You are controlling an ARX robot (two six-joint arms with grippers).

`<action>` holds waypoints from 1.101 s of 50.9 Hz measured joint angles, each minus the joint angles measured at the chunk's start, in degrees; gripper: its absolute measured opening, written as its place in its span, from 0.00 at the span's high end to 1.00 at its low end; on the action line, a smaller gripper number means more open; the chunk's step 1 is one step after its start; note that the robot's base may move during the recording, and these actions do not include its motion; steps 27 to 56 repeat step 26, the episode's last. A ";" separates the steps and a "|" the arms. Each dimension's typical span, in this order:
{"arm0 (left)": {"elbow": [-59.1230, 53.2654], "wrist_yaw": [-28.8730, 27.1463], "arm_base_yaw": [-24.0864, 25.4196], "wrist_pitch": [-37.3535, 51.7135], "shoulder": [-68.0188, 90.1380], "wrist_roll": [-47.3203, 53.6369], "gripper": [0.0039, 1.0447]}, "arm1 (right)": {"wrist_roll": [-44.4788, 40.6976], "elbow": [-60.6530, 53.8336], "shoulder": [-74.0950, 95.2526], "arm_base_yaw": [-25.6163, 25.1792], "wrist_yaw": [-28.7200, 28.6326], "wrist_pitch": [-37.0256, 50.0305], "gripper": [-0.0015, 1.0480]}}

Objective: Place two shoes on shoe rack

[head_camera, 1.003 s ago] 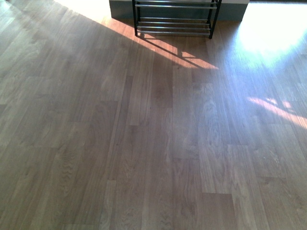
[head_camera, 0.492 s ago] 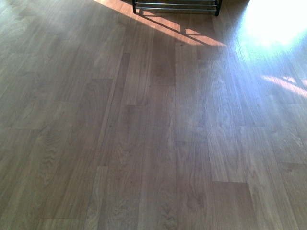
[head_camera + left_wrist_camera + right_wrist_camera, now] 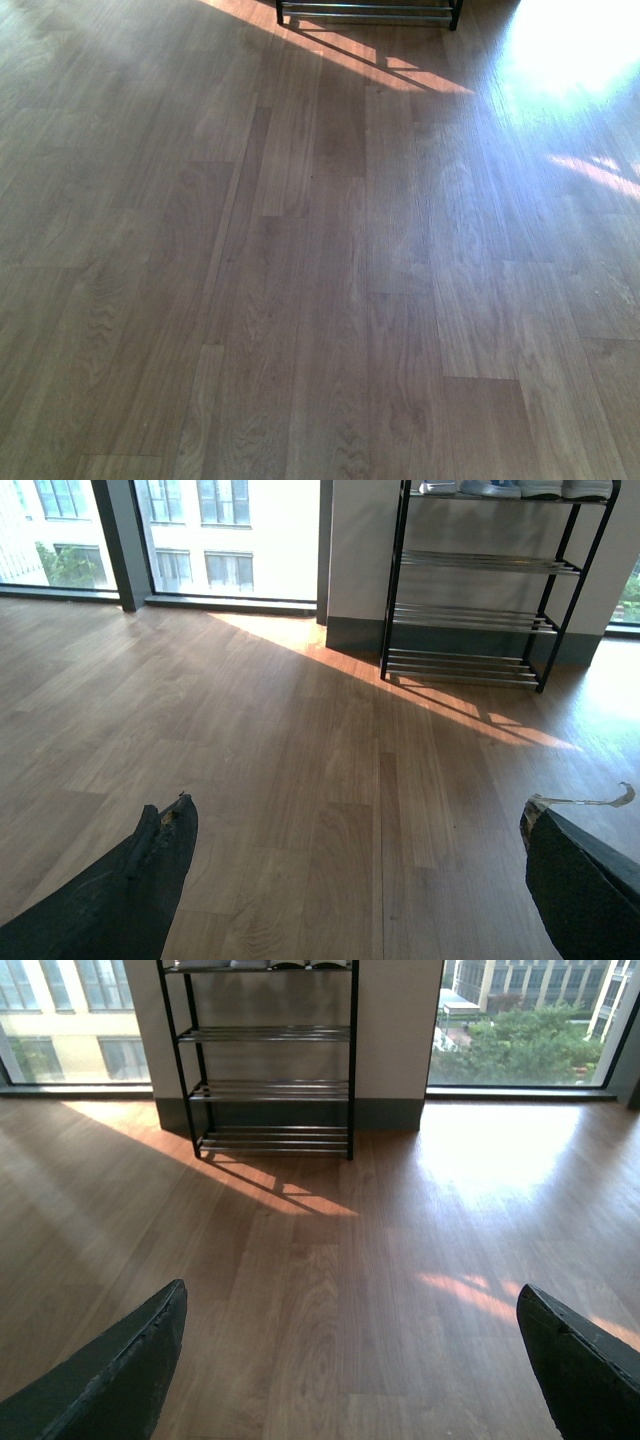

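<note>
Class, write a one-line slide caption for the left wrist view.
Open left gripper faces the shoe rack across bare wooden floor.

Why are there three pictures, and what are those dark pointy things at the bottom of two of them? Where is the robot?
The robot took these pictures itself, so you mostly don't see it. It has two arms, each ending in a hand with two fingers.

One camera sits on its body and looks down at the wooden floor. Only the bottom of the shoe rack peeks in at the top.

The other two cameras ride on the wrists. The dark pointy shapes are fingers of the left hand and fingers of the right hand. Both hands are wide open and hold nothing.

Both wrist cameras show the tall rack standing against the wall between big windows. White shoe soles show on its top shelf. No shoes lie on the floor.
</note>
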 joint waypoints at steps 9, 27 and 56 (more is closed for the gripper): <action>0.00 -0.02 0.00 0.00 0.00 0.00 0.09 | 0.00 0.00 0.00 0.00 0.00 0.00 0.09; 0.00 -0.02 0.00 0.00 0.00 0.00 0.09 | 0.00 0.00 0.00 0.00 0.00 0.00 0.09; 0.00 -0.02 0.00 0.00 0.00 0.00 0.09 | 0.00 0.00 0.00 0.00 0.00 0.00 0.09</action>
